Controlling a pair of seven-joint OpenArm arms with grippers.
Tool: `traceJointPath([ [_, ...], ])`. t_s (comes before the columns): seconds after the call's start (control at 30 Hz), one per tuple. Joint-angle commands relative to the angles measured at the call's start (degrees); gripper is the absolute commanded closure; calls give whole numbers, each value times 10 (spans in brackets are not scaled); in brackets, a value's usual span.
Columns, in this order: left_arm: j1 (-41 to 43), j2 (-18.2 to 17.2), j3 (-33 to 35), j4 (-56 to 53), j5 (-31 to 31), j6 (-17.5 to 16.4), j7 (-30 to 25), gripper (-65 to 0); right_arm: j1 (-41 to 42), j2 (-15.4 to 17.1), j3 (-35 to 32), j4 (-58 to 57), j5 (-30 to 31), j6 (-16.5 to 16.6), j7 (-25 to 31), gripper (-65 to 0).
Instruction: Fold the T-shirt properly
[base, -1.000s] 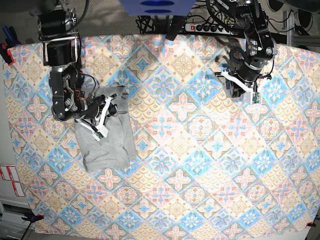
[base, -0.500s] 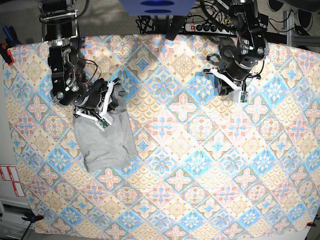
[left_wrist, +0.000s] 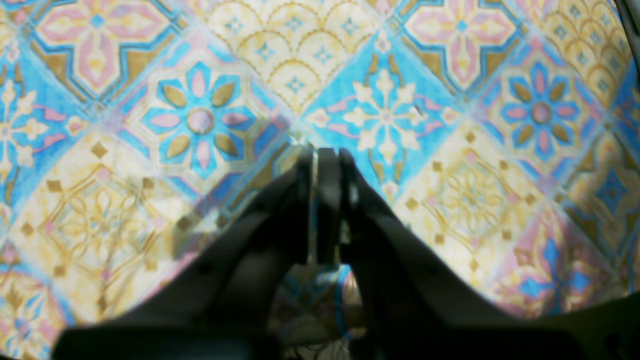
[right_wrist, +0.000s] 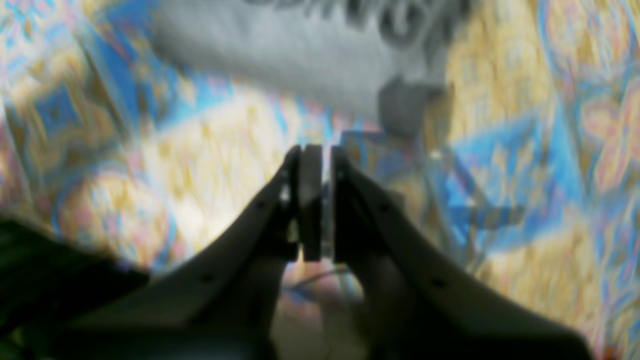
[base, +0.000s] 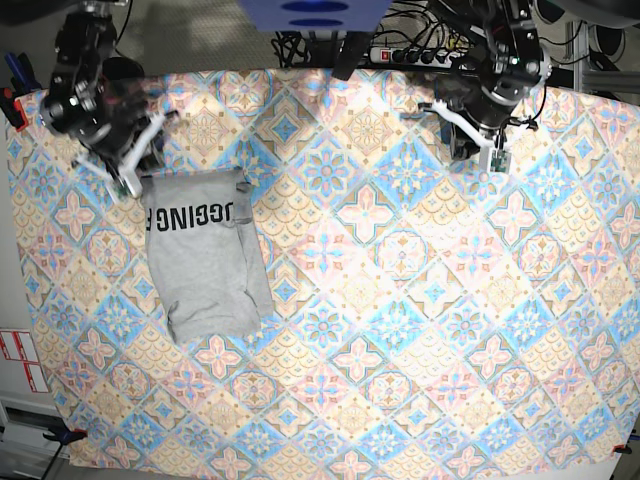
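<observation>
The grey T-shirt (base: 205, 265) lies folded into a narrow block on the left of the tablecloth (base: 400, 300), with black lettering (base: 196, 213) showing across its top end. My right gripper (base: 140, 155) hovers just up and left of that end, shut and empty. In the blurred right wrist view the right gripper (right_wrist: 316, 156) has its fingers pressed together, with the T-shirt (right_wrist: 280, 60) beyond them. My left gripper (base: 470, 140) hangs at the back right, far from the shirt. The left wrist view shows the left gripper (left_wrist: 324, 156) shut over bare tablecloth (left_wrist: 450, 100), holding nothing.
The tile-patterned tablecloth covers the whole table. A power strip (base: 415, 55) and cables lie behind its far edge. The arm bases stand at the back left and back right corners.
My right gripper has pulled off the shirt's top end and moved up and left. The lettering, hidden under the arm before, now shows. The left arm has drifted toward the back edge.
</observation>
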Motion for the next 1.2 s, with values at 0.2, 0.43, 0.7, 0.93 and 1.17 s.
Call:
traceJointPath([
  [0.2, 122, -20, -13, 52, -6, -2, -11, 0, -131, -36, 116, 19, 1, 3, 3, 0],
  [0.43, 202, -20, -60, 50, -6, -2, -11, 0, -208, -74, 210, 10, 1, 3, 4, 0],
  [0.7, 248, -20, -61, -99, -6, -2, -15, 0, -266, -79, 148, -113, 0, 3, 5, 0],
  [0.93, 177, -21, -61, -284, -4, -2, -16, 0, -228, -77, 95, -280, -3, 3, 71, 0],
  [1.17, 125, -21, -56, -393, -2, -2, -16, 0, -153, -52, 45, -467, -4, 3, 127, 0],
])
